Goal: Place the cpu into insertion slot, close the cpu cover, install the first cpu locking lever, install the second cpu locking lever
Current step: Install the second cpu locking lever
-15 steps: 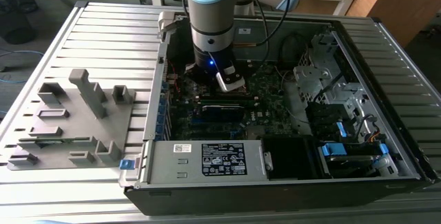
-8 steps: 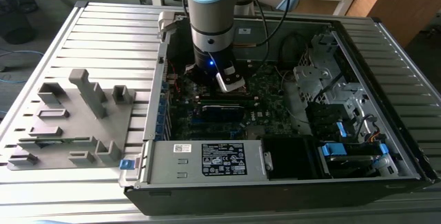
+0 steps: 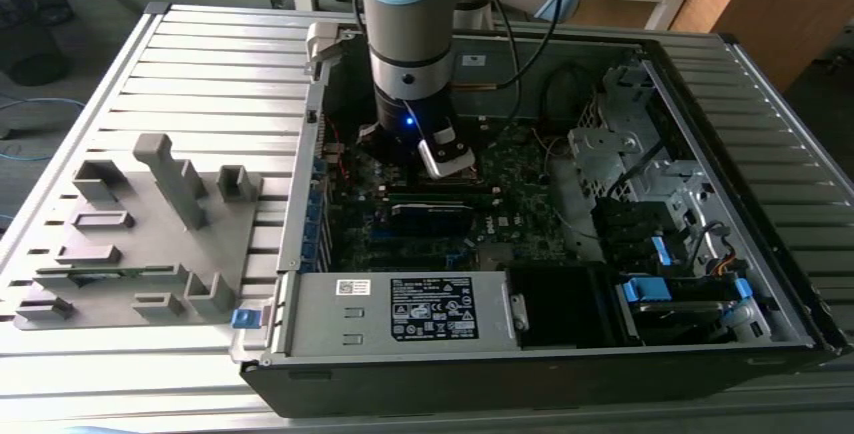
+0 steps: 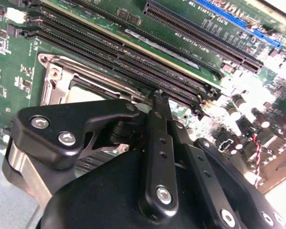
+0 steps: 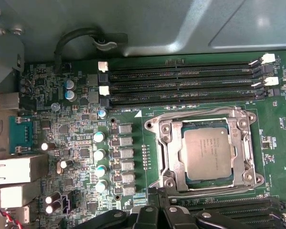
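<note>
1 cpu [image 5: 208, 153] in insertion slot [image 5: 193, 177] | 1 cpu cover [image 5: 165, 149] down | gripper [image 4: 158, 98] jaws pressed together

Grey arm [image 3: 407, 54], black screwed tool [image 4: 157, 102]

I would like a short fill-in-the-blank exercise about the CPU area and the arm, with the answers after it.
1. In the first wrist view, the cpu lies inside the ____.
2. The cpu cover frames the chip through its square ____.
3. In the exterior view, the arm reaches down into the open computer ____.

Answers: insertion slot; window; case
</note>
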Robot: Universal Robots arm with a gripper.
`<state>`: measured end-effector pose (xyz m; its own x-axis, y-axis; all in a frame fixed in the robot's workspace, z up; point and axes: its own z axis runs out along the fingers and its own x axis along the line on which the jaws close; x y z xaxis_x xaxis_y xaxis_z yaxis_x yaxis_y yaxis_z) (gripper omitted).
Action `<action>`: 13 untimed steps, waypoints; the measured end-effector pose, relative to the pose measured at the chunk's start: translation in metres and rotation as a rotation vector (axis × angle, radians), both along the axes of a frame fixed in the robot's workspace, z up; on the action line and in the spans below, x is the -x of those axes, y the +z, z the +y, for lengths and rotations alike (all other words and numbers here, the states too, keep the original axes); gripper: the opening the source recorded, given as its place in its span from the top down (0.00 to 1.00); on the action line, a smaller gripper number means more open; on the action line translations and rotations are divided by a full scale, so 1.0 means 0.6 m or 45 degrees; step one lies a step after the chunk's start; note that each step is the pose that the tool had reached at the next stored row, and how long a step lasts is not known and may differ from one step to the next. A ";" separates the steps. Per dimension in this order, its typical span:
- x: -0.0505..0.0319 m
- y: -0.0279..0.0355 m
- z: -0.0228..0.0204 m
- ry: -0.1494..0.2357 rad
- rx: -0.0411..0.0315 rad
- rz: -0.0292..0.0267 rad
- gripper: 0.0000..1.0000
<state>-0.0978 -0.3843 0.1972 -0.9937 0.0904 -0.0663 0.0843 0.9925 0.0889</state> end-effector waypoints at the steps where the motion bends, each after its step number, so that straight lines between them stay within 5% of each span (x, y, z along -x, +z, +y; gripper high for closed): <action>1: 0.000 0.002 0.0000 0.000 0.0001 0.0001 0.89; 9: 0.000 0.004 0.0000 0.000 0.0102 0.0000 0.89; 13: 0.000 0.003 0.0001 0.000 -0.0174 -0.0003 0.89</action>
